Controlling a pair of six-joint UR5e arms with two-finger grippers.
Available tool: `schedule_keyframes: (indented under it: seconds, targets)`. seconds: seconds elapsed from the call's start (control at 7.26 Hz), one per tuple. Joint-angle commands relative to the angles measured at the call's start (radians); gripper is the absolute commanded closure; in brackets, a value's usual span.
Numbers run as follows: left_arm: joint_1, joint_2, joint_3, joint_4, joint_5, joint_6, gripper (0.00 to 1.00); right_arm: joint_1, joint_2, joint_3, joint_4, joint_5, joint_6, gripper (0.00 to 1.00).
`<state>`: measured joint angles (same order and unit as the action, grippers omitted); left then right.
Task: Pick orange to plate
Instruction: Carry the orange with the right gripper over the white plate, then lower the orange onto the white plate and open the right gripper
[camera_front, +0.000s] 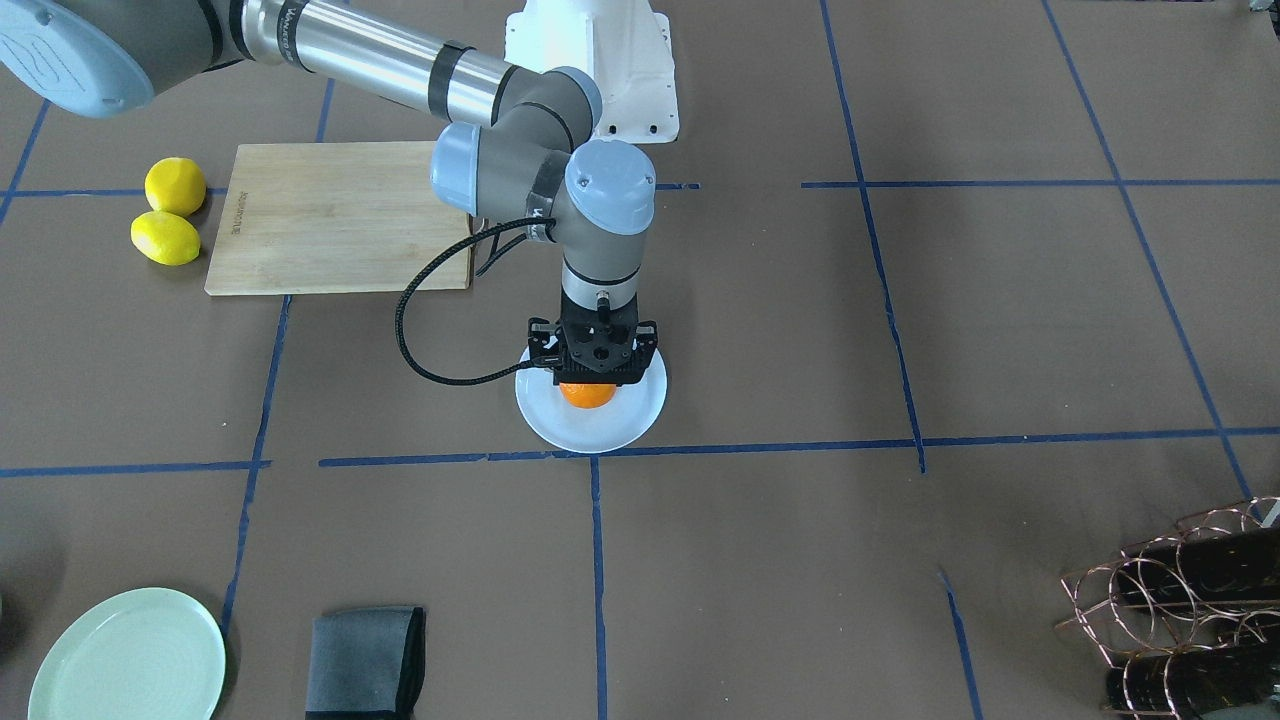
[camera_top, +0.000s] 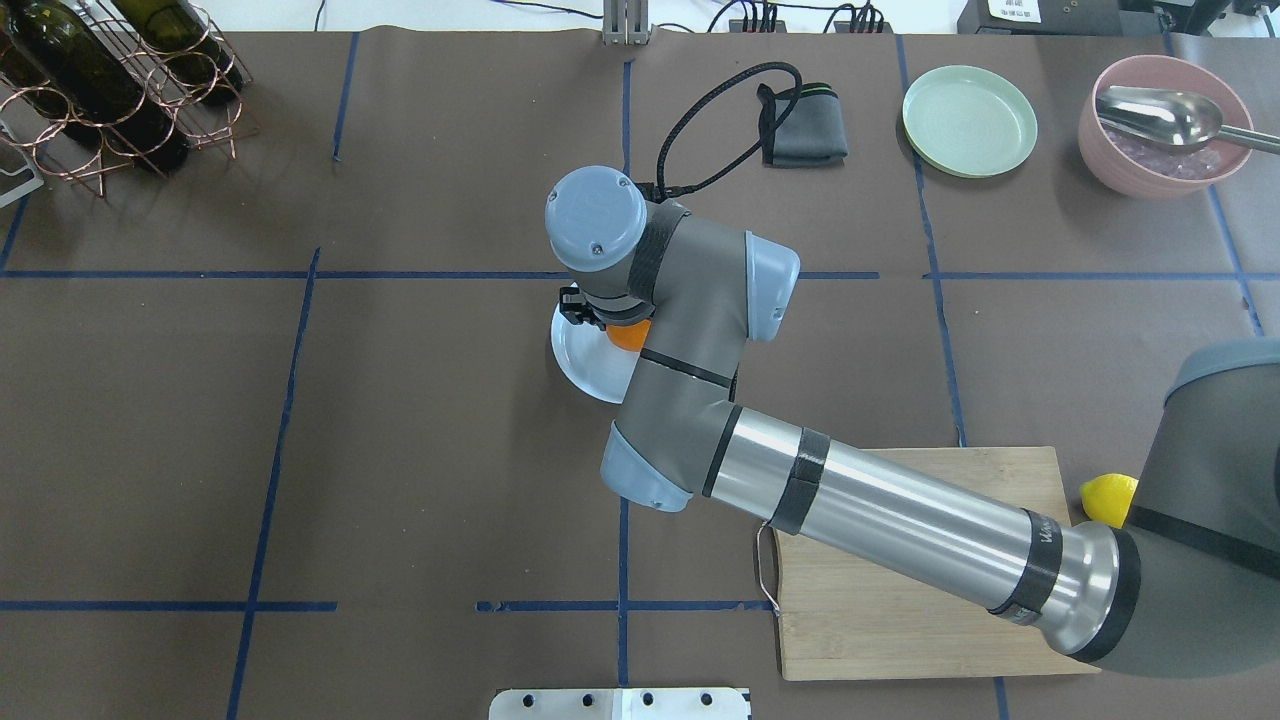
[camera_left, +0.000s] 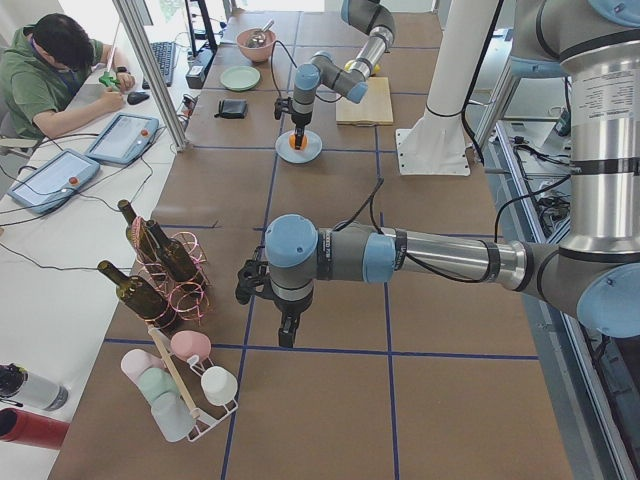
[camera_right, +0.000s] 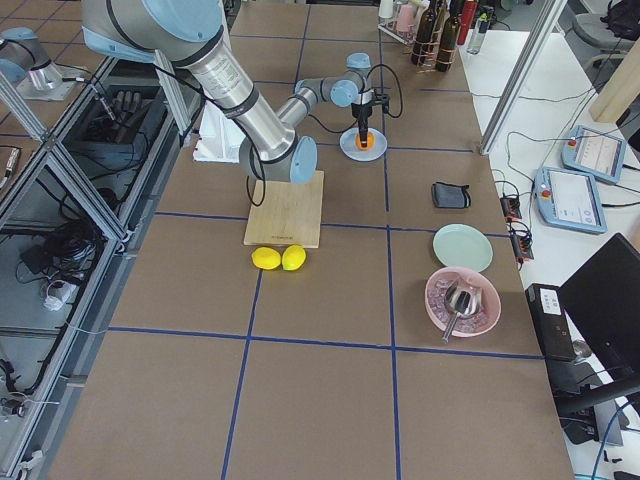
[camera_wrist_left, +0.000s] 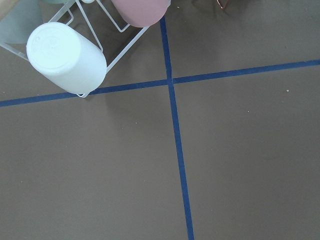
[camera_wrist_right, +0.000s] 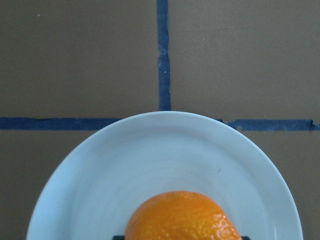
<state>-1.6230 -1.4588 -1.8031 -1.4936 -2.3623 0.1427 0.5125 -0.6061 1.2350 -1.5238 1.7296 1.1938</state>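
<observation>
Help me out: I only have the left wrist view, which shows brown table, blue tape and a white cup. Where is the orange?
Observer: The orange sits within the plate's rim, directly under the right claw.
Operator: Is the claw gripping it?
Observer: The claw is right down over the orange. I cannot tell whether it grips.
Operator: Any other fruit nearby?
Observer: Two lemons lie beside the cutting board, well apart from the plate.

The orange (camera_front: 587, 396) is bright orange and the plate (camera_front: 585, 428) is pale blue-white. The table (camera_front: 1020, 320) is brown with blue lines (camera_front: 760, 447). The lemons (camera_front: 166, 238) are yellow, and the other plate (camera_front: 130, 660) is pale green.
</observation>
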Motion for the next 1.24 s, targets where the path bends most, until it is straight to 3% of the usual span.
schedule_keyframes:
  seconds: [0.0, 0.41, 0.83, 1.1]
  targets:
    - [0.0, 0.0, -0.001, 0.0, 0.0, 0.0, 0.0, -0.008, 0.002, -0.002, 0.017, -0.01, 0.044, 0.01]
    - [0.0, -0.002, -0.001, 0.0, -0.003, 0.0, 0.0, 0.036, 0.003, 0.026, 0.045, 0.001, 0.018, 0.0]
    - [0.002, -0.003, -0.001, 0.0, -0.003, 0.0, 0.0, 0.252, -0.068, 0.157, -0.018, 0.242, -0.206, 0.0]
    - [0.002, -0.006, 0.005, 0.001, -0.003, 0.006, 0.0, 0.433, -0.224, 0.28, -0.081, 0.385, -0.496, 0.0]
